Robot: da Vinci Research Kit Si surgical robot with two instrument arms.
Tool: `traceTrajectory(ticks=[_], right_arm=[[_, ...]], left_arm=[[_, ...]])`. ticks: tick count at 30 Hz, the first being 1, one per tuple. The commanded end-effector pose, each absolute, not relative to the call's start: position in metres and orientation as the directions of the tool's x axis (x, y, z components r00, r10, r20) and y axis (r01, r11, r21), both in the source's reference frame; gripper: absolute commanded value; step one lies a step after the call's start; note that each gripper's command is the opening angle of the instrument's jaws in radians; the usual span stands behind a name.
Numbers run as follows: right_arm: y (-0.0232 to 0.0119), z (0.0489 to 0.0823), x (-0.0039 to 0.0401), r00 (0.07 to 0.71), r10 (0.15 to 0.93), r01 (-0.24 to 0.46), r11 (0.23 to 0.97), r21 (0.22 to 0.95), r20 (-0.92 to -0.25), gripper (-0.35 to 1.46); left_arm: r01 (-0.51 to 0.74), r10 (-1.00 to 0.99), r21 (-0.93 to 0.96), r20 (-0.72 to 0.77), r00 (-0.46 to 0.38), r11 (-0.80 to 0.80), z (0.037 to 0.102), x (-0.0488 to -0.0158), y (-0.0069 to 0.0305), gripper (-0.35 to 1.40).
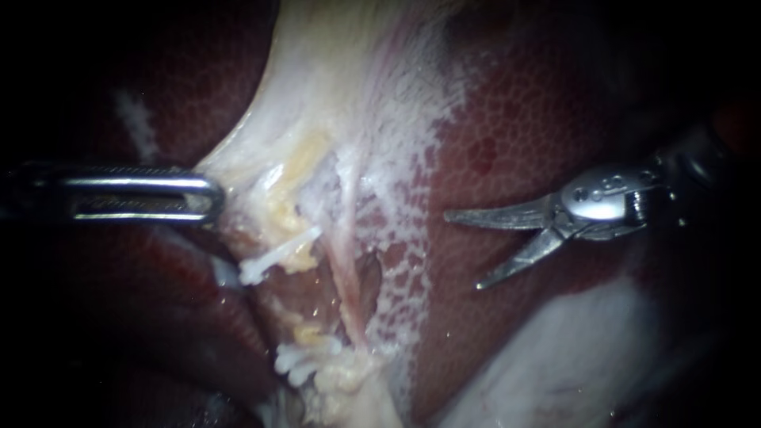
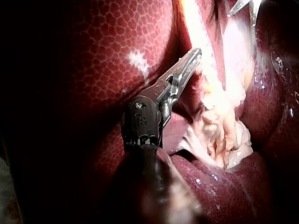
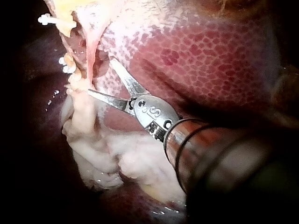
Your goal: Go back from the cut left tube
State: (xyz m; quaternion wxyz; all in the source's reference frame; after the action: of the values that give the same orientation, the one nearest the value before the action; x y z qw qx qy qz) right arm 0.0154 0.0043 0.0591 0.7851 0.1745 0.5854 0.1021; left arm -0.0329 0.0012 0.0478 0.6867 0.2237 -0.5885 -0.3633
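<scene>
R instrument (image 1: 462, 250) blades apart over liver (image 1: 507, 119), off clips (image 1: 273, 257).

Showing dk-red liver (image 1: 515, 119) w/ honeycomb pattern; cream-yellow tissue (image 1: 317, 119) w/ white lacy fringe over liver; white clips (image 1: 273, 261); silver right instrument (image 1: 464, 250).

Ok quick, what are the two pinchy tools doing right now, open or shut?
Left instrument: jaws shut on the pale tissue.
Right instrument: blades open, holding nothing.

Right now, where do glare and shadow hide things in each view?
Endoscope view: glare on the right instrument; the left instrument sinks into shadow. Left wrist view: the liver beside it goes dark. Right wrist view: the right instrument's shaft is shadowed.
</scene>
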Motion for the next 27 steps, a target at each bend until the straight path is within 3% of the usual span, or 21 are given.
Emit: traceTrajectory(ticks=[1, 18, 27], right_arm=[[0.0043, 0.0589, 0.0154, 0.297, 0.356, 0.043, 0.922, 0.385, -0.886, 1.36], [0.0044, 0.0586, 0.0158, 0.302, 0.351, 0.034, 0.925, 0.378, -0.886, 1.38], [0.0042, 0.0587, 0.016, 0.302, 0.344, 0.035, 0.928, 0.371, -0.889, 1.4]], left_arm=[[0.237, -0.762, 0.735, 0.646, 0.043, 0.636, 0.0478, -0.0329, 0.0011, -0.35], [0.241, -0.76, 0.732, 0.649, 0.043, 0.638, 0.0484, -0.0334, 0.0009, -0.35], [0.246, -0.753, 0.722, 0.656, 0.053, 0.646, 0.0527, -0.0343, 0.0011, -0.35]])
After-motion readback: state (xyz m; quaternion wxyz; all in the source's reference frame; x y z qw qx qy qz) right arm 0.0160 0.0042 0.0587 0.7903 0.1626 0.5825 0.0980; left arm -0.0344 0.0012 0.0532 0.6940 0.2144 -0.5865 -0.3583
